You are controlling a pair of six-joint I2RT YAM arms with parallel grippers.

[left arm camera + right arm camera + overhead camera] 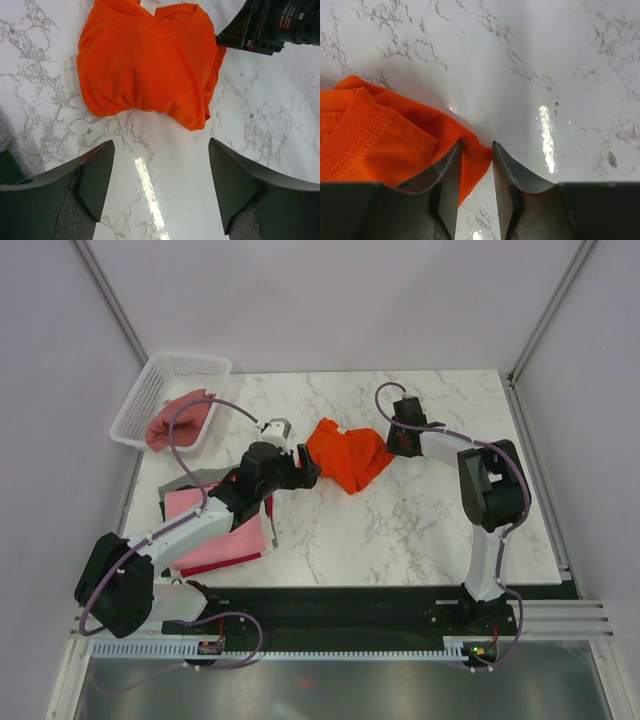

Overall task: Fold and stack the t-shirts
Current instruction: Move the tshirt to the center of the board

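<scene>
The bright orange t-shirt (348, 457) lies crumpled on the marble table, mid-back. My left gripper (308, 474) is open and empty, well above the table just left of the shirt; in the left wrist view its gripper (160, 185) frames bare marble, with the shirt (150, 65) ahead. My right gripper (400, 440) is at the shirt's right edge. In the right wrist view its gripper (477, 150) is nearly closed, with a corner of the orange cloth (380, 145) between the fingertips.
A light pink folded shirt (215, 525) lies on a grey one (190, 482) at the left, under my left arm. A white mesh basket (170, 370) at the back left holds a dusty rose shirt (180, 420).
</scene>
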